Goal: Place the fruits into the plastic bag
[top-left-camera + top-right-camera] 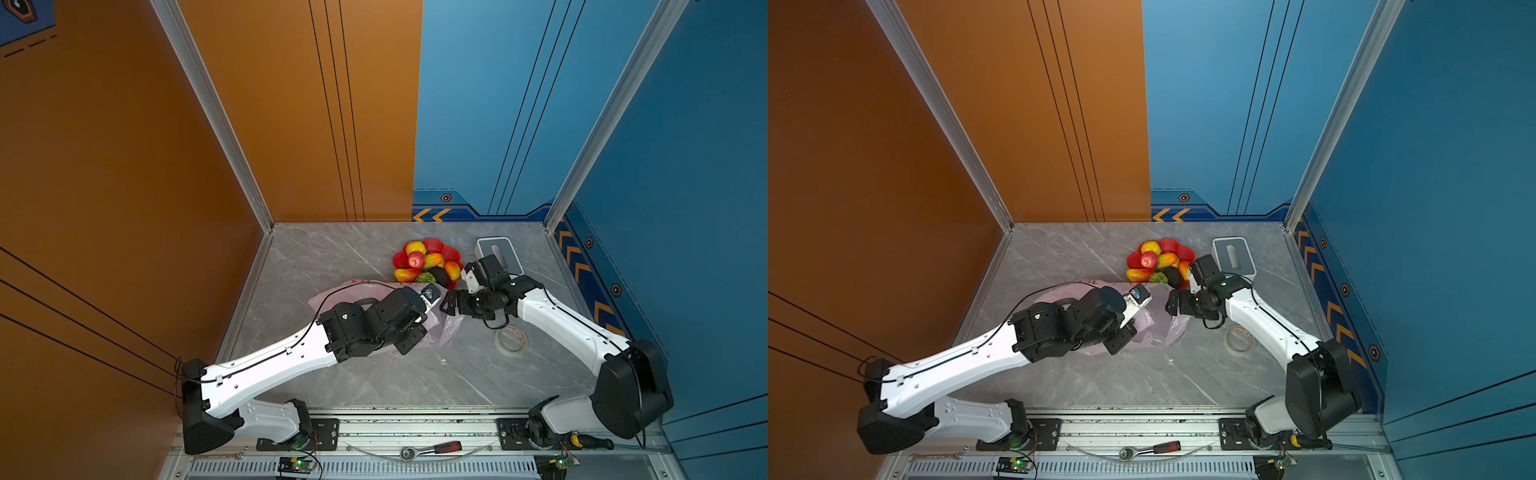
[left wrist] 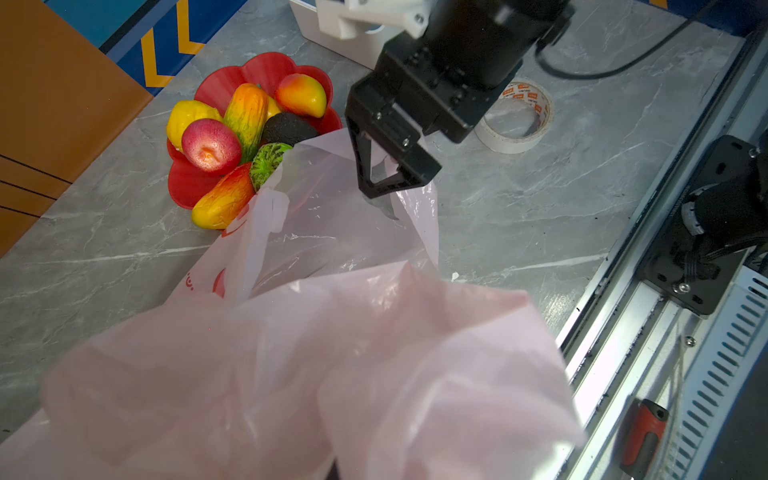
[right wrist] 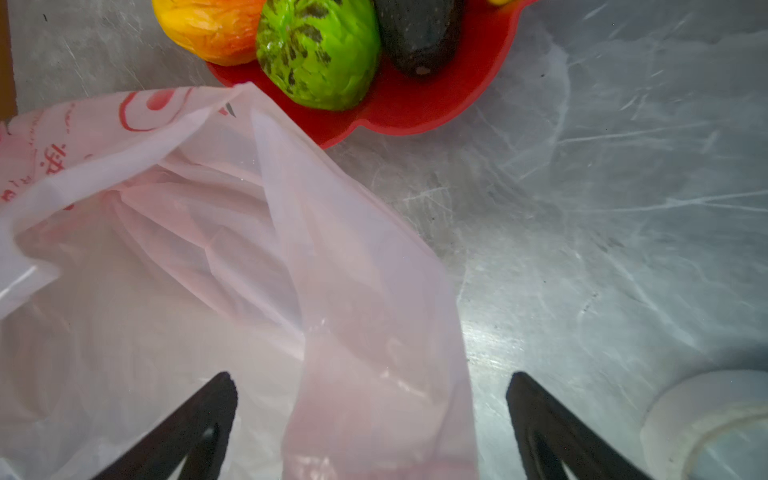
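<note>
We see a pale pink bag (image 2: 374,353) with red print, a red dish (image 2: 266,68), a green black-flecked fruit (image 3: 318,50), a grey veined table (image 2: 519,208)

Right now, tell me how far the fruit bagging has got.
Done: nothing bagged; all fruits sit in the red dish. In hand: left jaws shut, apparently holding up the plastic bag; right jaws open astride its edge. Left: every fruit.
</note>
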